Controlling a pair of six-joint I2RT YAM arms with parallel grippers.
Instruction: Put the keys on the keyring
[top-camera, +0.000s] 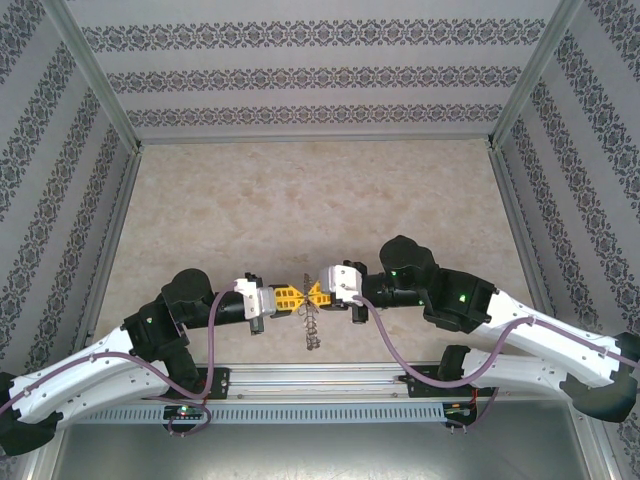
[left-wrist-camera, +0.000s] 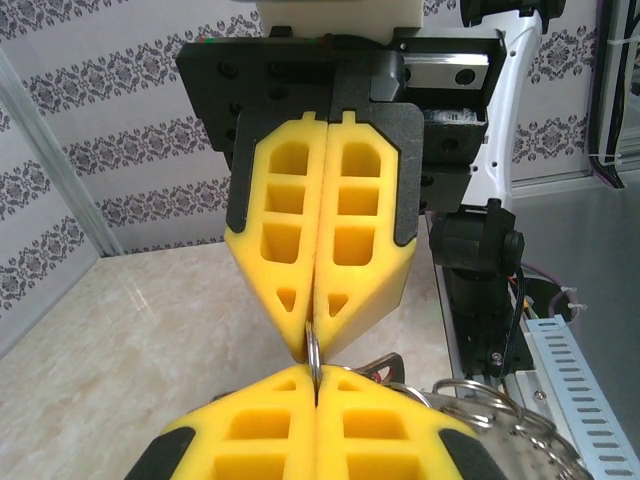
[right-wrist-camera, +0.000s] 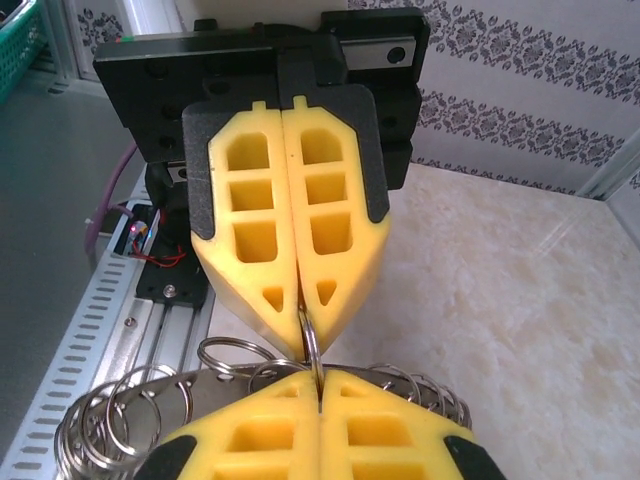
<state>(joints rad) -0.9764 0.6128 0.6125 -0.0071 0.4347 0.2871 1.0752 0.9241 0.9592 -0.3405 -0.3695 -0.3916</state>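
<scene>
Top external view: left gripper (top-camera: 298, 297) and right gripper (top-camera: 317, 294) meet tip to tip over the near part of the table (top-camera: 300, 200), the keyring (top-camera: 312, 328) dangling just below them. Wrist views show both pairs of jaws closed tight, each pinching the same thin wire loop (left-wrist-camera: 313, 350) of the keyring, whose other loops bunch beside it.

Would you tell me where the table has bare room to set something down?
The table is bare from the back wall down to where the left gripper and right gripper meet, side to side. Crowded: that near-edge middle, both grippers shut on the keyring.
</scene>
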